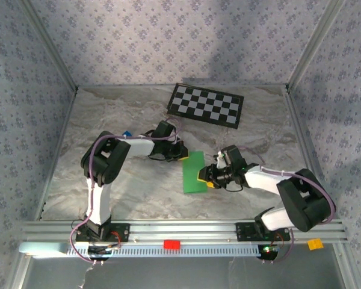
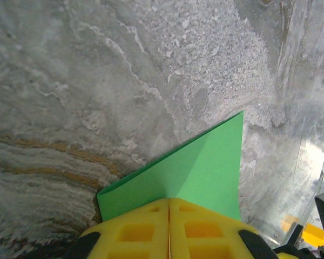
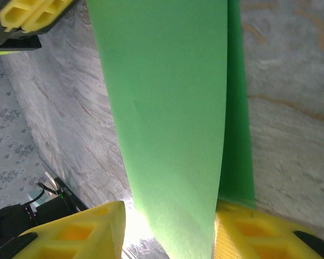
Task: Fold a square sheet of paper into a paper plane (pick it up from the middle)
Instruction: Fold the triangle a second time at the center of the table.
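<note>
Soft, even light — wrist views blurred close, some glare.

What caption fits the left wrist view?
Left gripper pinching an edge of the green paper over the marbled table.

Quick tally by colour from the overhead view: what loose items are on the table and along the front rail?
Green: 1, sheet of paper
Black-and-white: 1, checkerboard
Blue: 1, blue block
Red: 1, red block, front rail
Orange: 1, orange block, front right
Total: 5
</note>
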You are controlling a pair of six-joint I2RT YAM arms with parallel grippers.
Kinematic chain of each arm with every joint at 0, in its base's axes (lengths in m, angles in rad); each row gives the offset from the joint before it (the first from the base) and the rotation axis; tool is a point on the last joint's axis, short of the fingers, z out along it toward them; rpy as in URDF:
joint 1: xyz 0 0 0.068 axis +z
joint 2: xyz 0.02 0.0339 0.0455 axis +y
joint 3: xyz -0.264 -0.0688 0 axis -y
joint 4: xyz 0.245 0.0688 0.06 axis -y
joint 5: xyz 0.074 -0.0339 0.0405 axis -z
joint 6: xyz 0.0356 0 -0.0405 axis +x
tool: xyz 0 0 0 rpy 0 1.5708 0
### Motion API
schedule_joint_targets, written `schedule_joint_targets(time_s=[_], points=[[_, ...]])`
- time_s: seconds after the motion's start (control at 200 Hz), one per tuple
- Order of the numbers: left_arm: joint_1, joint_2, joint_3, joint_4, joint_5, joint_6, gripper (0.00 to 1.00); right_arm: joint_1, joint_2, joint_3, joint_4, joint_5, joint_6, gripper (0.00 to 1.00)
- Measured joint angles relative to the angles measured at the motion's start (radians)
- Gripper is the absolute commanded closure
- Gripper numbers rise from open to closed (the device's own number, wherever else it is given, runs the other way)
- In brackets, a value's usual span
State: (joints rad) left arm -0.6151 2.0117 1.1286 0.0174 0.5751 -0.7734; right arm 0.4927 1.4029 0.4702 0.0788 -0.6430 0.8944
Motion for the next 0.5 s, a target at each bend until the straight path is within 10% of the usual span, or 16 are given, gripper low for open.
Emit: schedule_joint_targets(time_s=[0.5], points=[[-0.001,0.013,0.042,-0.042,0.005,0.045,0.82,-0.052,0.094,0.022,0.083,-0.053,-0.011,0.74]])
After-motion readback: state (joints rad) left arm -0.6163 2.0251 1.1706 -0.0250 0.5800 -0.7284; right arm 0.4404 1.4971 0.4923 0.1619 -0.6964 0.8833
